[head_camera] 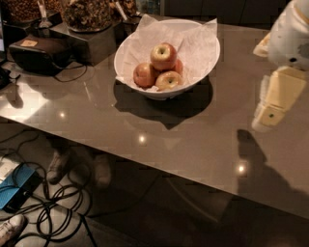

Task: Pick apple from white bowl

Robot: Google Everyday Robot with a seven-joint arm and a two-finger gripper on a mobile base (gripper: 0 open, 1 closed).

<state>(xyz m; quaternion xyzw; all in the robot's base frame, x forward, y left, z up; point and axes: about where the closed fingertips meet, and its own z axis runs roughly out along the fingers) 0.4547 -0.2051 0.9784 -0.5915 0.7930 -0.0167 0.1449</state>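
Note:
The white bowl (203,58) stands on the grey table, lined with crumpled white paper. It holds several apples. The apple (163,55) with orange-red sides and a pale yellow patch at the stem lies on top of the pile. A redder apple (144,74) sits at its lower left and a mostly yellow one (169,80) at the front. My gripper (269,115), cream-coloured, hangs from the white arm (289,36) at the right edge. It is above the table, well to the right of the bowl, and touches nothing.
Dark containers of nuts (87,14) stand at the back left beside a black device (38,53) with a cable. The table's front edge (145,164) runs diagonally. Cables (53,207) and a blue object (12,190) lie on the floor below.

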